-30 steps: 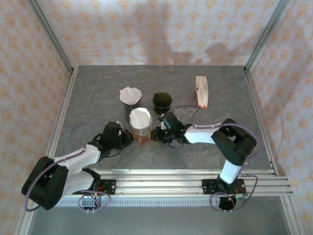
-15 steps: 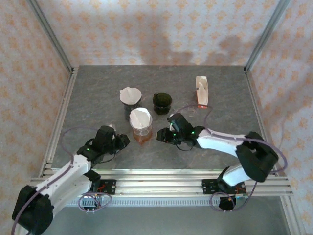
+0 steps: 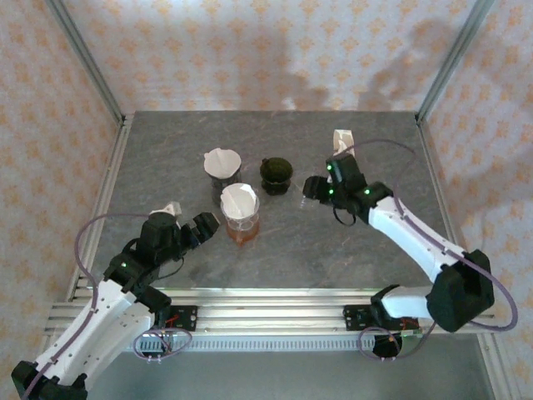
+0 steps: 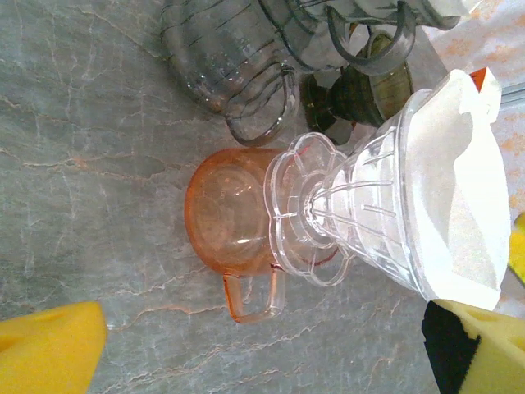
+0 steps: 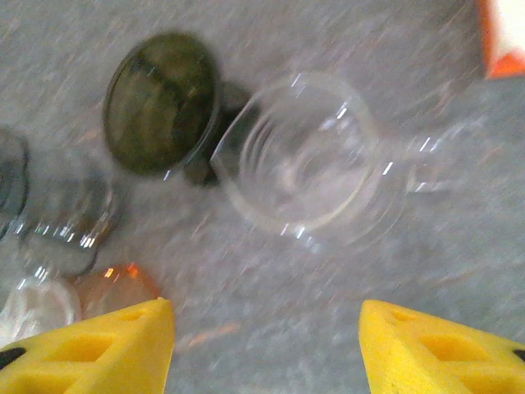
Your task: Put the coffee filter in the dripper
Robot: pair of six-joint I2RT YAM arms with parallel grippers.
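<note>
Your left gripper [image 4: 267, 336] is spread wide and holds nothing; its yellow pads [image 4: 51, 345] sit at the two lower corners of the wrist view with bare table [image 4: 90, 205] between them. Your right gripper [image 5: 267, 328] is likewise parted and empty, hanging over a blurred clear glass vessel [image 5: 303, 156] and a dark green cup [image 5: 160, 103].

The coffee filter [image 4: 455, 189] is already seated inside the clear ribbed dripper [image 4: 369, 222], its white paper standing above the rim; the dripper rests on an orange glass mug [image 4: 225, 213]. By my reading the placement is done, or close to it.

From the left gripper the dripper lies just ahead and slightly to the right, near but not touching. Its cone axis is upright on the table, which in the left wrist view runs across the frame with the mouth towards the right. Seen from above, the left arm is clearly the nearer; the right gripper stands well apart beside the green cup. If the paper needs pressing down, come in from above along that axis with the left; a sideways nudge could tip the dripper off the mug. A second white filter [image 3: 221, 160] sits in another cup behind.
</note>
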